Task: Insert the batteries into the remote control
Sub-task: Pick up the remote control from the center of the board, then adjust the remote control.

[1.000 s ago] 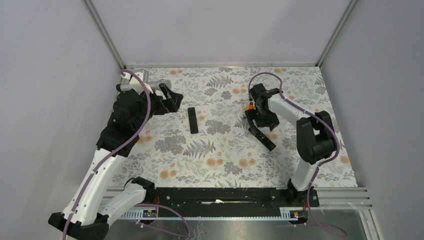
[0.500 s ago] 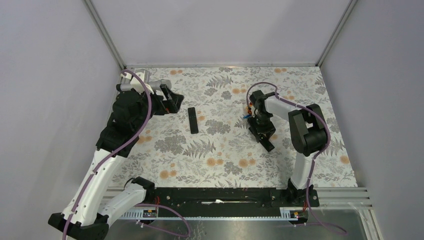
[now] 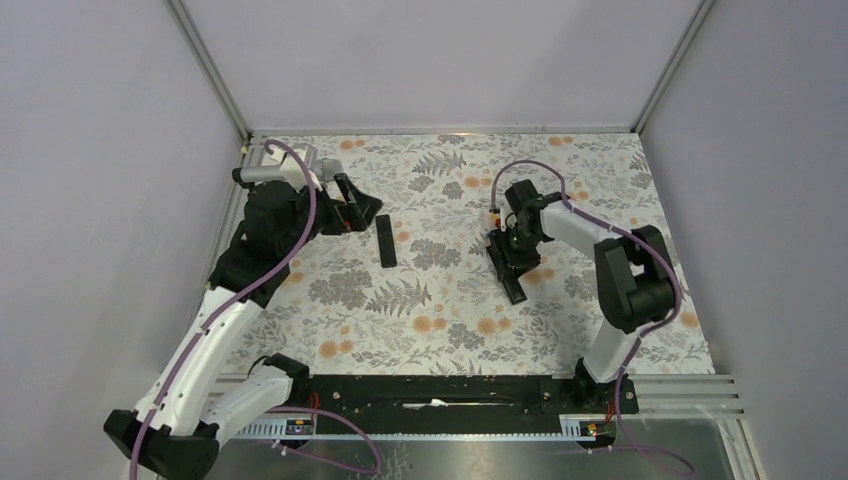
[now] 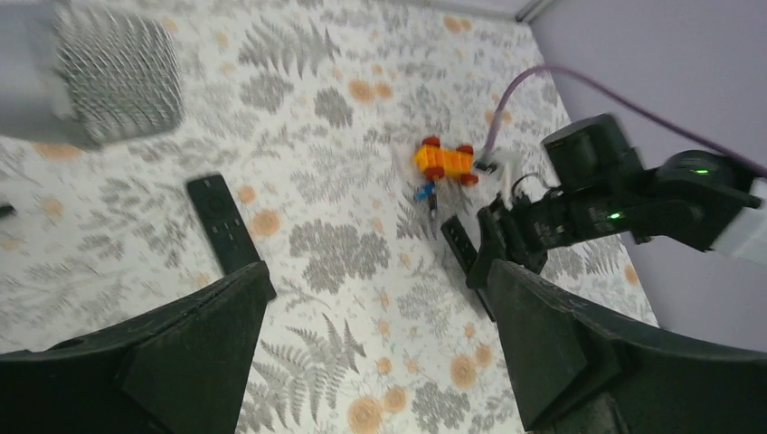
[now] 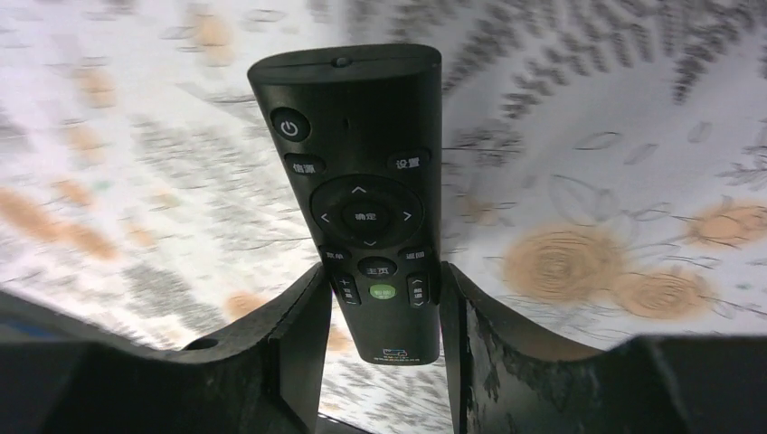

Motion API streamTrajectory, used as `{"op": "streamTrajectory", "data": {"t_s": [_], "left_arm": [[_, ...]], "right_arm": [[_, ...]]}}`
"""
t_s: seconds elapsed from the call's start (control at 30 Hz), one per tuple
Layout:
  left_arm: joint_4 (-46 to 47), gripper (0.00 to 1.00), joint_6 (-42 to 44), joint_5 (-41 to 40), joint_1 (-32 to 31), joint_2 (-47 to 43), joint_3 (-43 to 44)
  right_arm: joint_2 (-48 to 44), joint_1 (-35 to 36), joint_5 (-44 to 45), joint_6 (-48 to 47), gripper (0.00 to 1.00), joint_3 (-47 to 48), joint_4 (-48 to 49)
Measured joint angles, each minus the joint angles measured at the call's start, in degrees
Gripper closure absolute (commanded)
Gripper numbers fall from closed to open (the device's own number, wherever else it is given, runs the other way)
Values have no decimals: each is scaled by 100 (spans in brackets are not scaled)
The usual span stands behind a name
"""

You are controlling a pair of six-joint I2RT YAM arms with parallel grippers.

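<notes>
The black remote control (image 5: pixel 362 181) sits between my right gripper's (image 5: pixel 383 276) fingers, gripped near one end, its button face toward the wrist camera. In the top view it (image 3: pixel 515 285) juts toward the near side from my right gripper (image 3: pixel 514 248), right of centre. Two tiny batteries (image 4: pixel 428 195), one blue and one dark, lie just beside that gripper; in the top view they are hidden. My left gripper (image 3: pixel 350 208) is open and empty, held above the mat at the far left; its jaws stand wide apart in the left wrist view (image 4: pixel 380 289).
A second black remote (image 3: pixel 385 241) lies flat left of centre, button face up, also in the left wrist view (image 4: pixel 222 226). An orange toy block with red knobs (image 4: pixel 443 161) sits just beyond the batteries. Grey walls enclose the floral mat (image 3: pixel 440 320).
My right gripper has turned and shifted a little left, swinging the remote from a diagonal to nearly lengthwise. My left gripper has edged right toward the second remote.
</notes>
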Motion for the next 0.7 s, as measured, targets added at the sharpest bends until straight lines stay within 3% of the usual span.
{"op": "streamTrajectory", "data": {"t_s": [0.23,0.47,0.7], "left_arm": [[-2,1,-501,374,-208,890,-203],[-328,2,-918,560,-892,2885,284],[-162,13,-1355,798,-1134,3311,345]], "right_arm": [[-1106,181,-1532,619,62,-872,1294],[-1314,699,-2334,1683,62,-1467,2924],[-1316,887,-2839,2439,61,-1488,4122]]}}
